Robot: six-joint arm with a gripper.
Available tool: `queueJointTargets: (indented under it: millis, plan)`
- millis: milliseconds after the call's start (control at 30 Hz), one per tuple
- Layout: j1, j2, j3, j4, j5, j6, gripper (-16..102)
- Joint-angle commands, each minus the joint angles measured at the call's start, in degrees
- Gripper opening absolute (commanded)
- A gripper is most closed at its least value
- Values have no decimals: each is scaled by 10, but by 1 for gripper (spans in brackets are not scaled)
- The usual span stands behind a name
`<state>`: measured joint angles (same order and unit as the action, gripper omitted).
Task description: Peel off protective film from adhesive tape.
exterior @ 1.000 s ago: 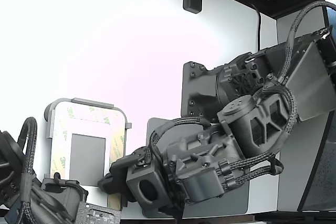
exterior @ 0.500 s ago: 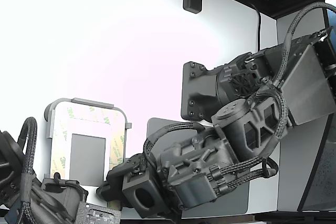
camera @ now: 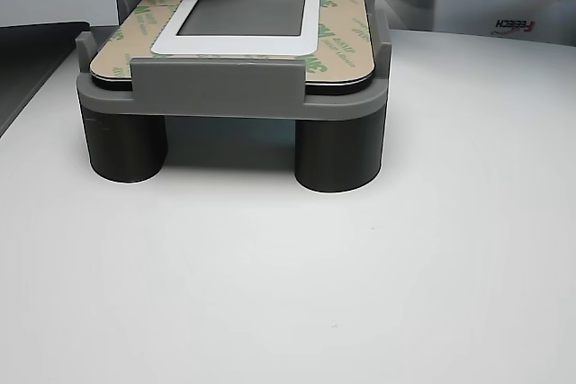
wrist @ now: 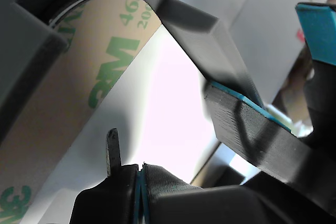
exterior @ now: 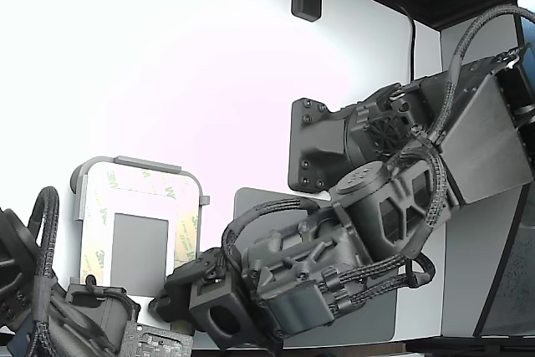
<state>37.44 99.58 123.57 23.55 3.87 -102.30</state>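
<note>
The light-grey rounded plate (exterior: 94, 162) lies at the exterior view's left. The adhesive tape forms a frame on it around a grey rectangle (exterior: 139, 242). The cream protective film (exterior: 185, 232) with green 3M logos covers the strips. It fills the wrist view close up (wrist: 79, 93) and shows in the other view (camera: 346, 47). My gripper (exterior: 165, 300) sits low at the plate's near right corner. In the wrist view its fingers (wrist: 140, 167) are pressed together over the white area, clear of the film's edge, and I see nothing between them.
A large dark-grey mat (exterior: 251, 206) lies under my arm. A second arm (exterior: 50, 307) sits at the exterior view's lower left, by the plate's near edge. The plate rests in a grey holder (camera: 216, 87) on two dark cylinders. A white box (camera: 504, 15) stands behind.
My arm has swung down and toward the exterior view's left, bringing the gripper lower at the plate's near right corner. The plate and the film have not moved.
</note>
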Motion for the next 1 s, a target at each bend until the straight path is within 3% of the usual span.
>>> queueJointTargets:
  millis: [0,967]
  plan:
    - [-4,10,-17,-7,-2,-2,-11]
    - [8,-14,-36,3,3,5,-11]
